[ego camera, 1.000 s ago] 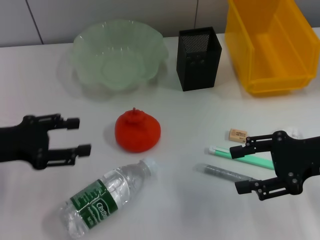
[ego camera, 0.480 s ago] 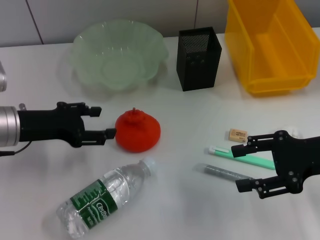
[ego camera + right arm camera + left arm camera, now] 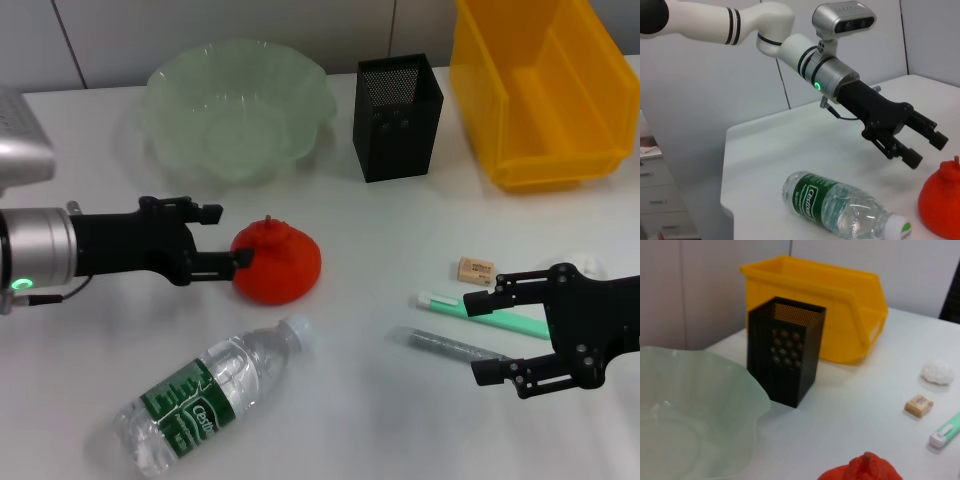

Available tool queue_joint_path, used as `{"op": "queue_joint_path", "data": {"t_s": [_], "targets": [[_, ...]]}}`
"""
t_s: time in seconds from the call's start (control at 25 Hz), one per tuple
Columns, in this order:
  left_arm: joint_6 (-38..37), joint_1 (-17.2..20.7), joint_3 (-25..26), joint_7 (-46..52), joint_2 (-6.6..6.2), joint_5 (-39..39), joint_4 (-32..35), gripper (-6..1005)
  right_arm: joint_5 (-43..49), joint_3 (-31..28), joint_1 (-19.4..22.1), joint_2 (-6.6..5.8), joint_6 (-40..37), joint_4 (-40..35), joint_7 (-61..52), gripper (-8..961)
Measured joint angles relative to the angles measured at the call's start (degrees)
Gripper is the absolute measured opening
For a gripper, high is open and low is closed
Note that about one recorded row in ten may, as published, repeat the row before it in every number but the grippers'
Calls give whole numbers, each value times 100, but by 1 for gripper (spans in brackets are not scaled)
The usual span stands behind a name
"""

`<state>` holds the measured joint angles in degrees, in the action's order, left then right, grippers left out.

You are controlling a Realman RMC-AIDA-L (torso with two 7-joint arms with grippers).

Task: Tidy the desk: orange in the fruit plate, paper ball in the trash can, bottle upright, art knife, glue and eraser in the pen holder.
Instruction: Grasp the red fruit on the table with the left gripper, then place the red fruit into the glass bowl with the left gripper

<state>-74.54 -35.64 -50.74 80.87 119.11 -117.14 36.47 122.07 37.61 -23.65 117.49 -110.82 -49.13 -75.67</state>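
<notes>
On the desk (image 3: 380, 230), the trash can (image 3: 540, 90) and fruit plate (image 3: 240, 105) stand well beyond the left gripper (image 3: 228, 237), its fingers apart at the orange (image 3: 277, 262), with the fallen bottle (image 3: 205, 400) near; the right gripper (image 3: 492, 330) hangs fingers apart over two slim sticks (image 3: 480, 312), the eraser (image 3: 476, 269) just beyond.

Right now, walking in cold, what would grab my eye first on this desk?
Probably the orange at the middle of the white table, with the left end effector open and reaching in at its side. Behind, the yellow trash can glows at the far right, beside the black pen holder and the pale green fruit plate. Nearest the robot, the bottle lies on its side.
</notes>
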Motion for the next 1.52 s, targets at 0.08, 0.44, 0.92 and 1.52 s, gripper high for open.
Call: {"op": "queue_joint_path", "data": {"t_s": [0.08, 0.44, 0.92, 1.52], "targets": [[141, -14, -311, 1, 4, 152, -63, 663, -2, 2, 0, 4, 0, 0, 0, 739], [1009, 23, -1587, -18, 6, 1138, -158, 647, -2, 17, 4, 48, 9, 9, 16, 739], [1119, 37, -2212, -137, 6, 1435, -151, 626, -1, 37, 7, 62, 80, 26, 30, 739], [1307, 97, -2339, -31, -4, 1823, 2, 209, -7, -14, -17, 64, 84, 33, 43, 739]]}}
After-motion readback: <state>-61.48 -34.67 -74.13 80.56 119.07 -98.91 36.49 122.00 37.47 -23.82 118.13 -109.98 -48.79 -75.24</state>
